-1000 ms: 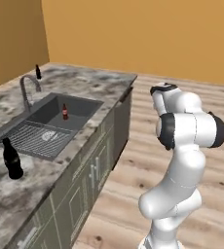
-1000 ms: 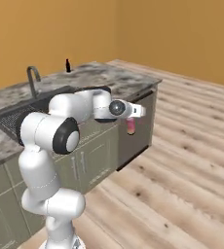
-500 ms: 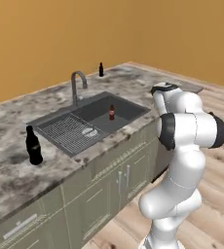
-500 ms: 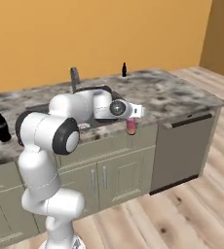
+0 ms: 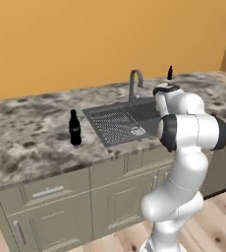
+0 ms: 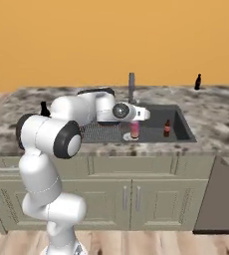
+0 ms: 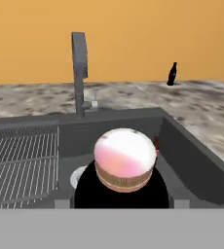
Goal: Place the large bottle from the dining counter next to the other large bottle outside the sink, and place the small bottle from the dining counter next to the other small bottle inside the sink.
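We saw the claw [image 6: 134, 115] closed on the large bottle [image 6: 134, 130], which hung pink end down over the sink [image 6: 183, 130]. The other large bottle [image 5: 74, 128] stood on the tabletop [image 5: 26, 138] left of the sink. The other small bottle [image 6: 167, 128] stood inside the basin, near its right end.
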{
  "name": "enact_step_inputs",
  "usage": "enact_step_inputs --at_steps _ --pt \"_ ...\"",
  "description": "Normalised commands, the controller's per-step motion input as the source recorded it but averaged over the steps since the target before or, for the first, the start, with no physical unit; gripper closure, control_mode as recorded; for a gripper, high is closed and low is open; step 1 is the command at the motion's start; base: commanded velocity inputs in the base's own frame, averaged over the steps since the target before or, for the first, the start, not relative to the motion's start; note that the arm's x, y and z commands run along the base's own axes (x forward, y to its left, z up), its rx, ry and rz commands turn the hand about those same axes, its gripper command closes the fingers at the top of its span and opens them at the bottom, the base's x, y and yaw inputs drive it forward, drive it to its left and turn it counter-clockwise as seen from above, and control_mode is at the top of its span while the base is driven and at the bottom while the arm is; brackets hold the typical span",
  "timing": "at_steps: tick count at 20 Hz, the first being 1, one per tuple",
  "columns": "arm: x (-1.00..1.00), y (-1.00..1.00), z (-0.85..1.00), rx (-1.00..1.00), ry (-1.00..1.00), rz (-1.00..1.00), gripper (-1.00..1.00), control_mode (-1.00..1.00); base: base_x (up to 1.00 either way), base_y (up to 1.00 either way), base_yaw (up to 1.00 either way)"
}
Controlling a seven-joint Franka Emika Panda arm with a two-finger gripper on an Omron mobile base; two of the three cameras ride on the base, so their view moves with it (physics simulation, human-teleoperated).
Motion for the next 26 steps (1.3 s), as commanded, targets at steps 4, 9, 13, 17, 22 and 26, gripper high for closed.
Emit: enact_step_inputs --at_steps 4,9,13,17,22,26 --pt "0.00 0.00 0.00 0.00 0.00 0.00 1.00 1.00 0.26 -0.32 0.63" --pt "0.00 0.00 0.00 0.00 0.00 0.00 1.00 1.00 0.04 -0.24 0.49" --pt "0.00 0.00 0.00 0.00 0.00 0.00 1.00 1.00 0.00 -0.10 0.29" --pt "0.00 0.00 0.00 0.00 0.00 0.00 1.00 1.00 0.00 -0.03 0.21" --pt "0.00 0.00 0.00 0.00 0.00 0.00 1.00 1.00 0.00 -0.06 0.19" --pt "0.00 0.00 0.00 0.00 0.00 0.00 1.00 1.00 0.00 -0.07 0.21"
